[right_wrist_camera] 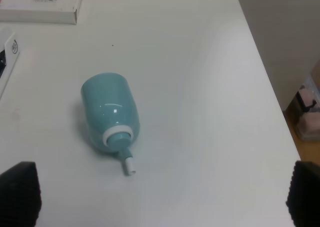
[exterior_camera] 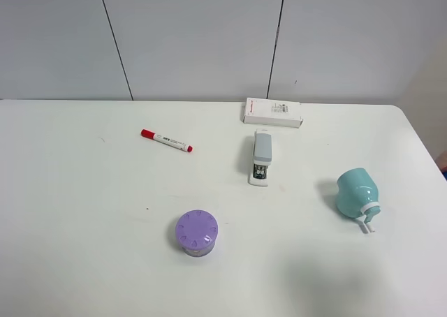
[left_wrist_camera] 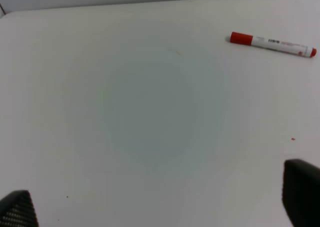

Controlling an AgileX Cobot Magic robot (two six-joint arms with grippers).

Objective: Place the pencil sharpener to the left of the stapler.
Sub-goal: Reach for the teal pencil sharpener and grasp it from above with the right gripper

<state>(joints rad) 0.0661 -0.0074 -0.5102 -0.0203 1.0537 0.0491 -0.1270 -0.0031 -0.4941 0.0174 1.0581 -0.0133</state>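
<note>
The teal pencil sharpener (exterior_camera: 357, 195) lies on its side at the right of the white table, its white ring and crank toward the front edge. In the right wrist view the pencil sharpener (right_wrist_camera: 110, 114) sits on the table ahead of my right gripper (right_wrist_camera: 160, 199), which is open and empty, apart from it. The grey and white stapler (exterior_camera: 261, 156) lies mid-table, left of the sharpener; only a sliver of the stapler (right_wrist_camera: 5, 57) shows at the right wrist view's border. My left gripper (left_wrist_camera: 160, 207) is open over bare table. Neither arm appears in the exterior view.
A flat white box (exterior_camera: 273, 112) lies behind the stapler. A red-capped marker (exterior_camera: 166, 140) rests left of the stapler, and a purple ridged-top container (exterior_camera: 196, 233) stands front of centre. The table's right edge (right_wrist_camera: 272, 92) runs close to the sharpener.
</note>
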